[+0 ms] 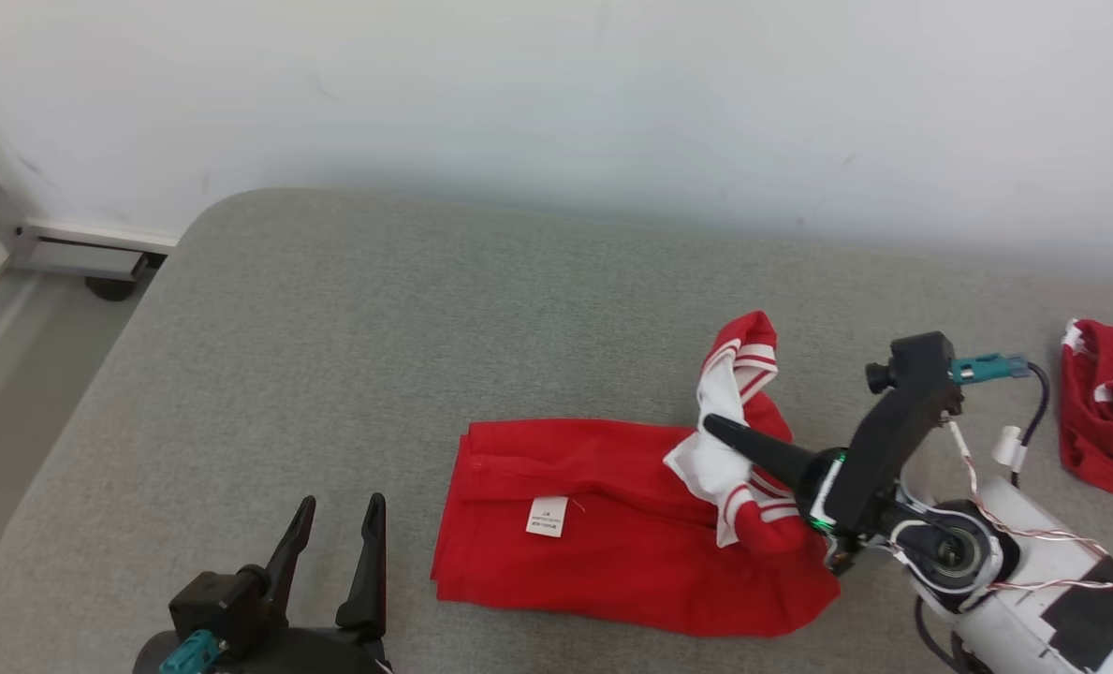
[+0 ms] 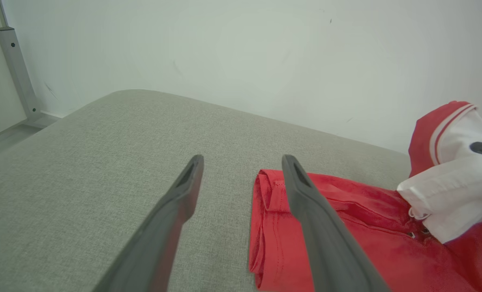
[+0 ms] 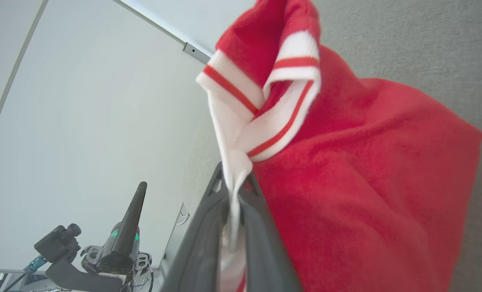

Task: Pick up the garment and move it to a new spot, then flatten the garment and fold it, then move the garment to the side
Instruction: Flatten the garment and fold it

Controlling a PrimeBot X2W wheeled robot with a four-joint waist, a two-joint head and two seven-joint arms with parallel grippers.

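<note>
Two grippers work over a grey padded surface (image 1: 331, 328). Nearest the robot, at the lower left of the head view, the left gripper (image 1: 343, 501) hovers with its jaws spread wide and nothing between them. In the left wrist view its fingers point across the bare surface, and the left hem of the garment (image 2: 346, 227) lies just beside the right-hand finger, with no cloth between the jaws.

Just beyond, the red garment (image 1: 631, 552) lies mostly flat in a rough rectangle near the middle of the surface. A small white label (image 1: 547, 517) faces up on it.

At the garment's right end, the right gripper (image 1: 713, 428) comes in from the lower right with its jaws pinched together on the white ribbed trim (image 1: 706, 463). That end is lifted off the surface and bunched, with red-striped bands rising above the fingertips. The right wrist view shows the white cloth clamped between the two dark fingers (image 3: 208, 227) while red fabric hangs off to one side.

Farther right, well apart, a second red garment (image 1: 1108, 412) lies crumpled at the picture's edge. A pale wall (image 1: 556, 94) stands behind the surface, with a metal rail (image 1: 79, 248) at its foot on the left.
</note>
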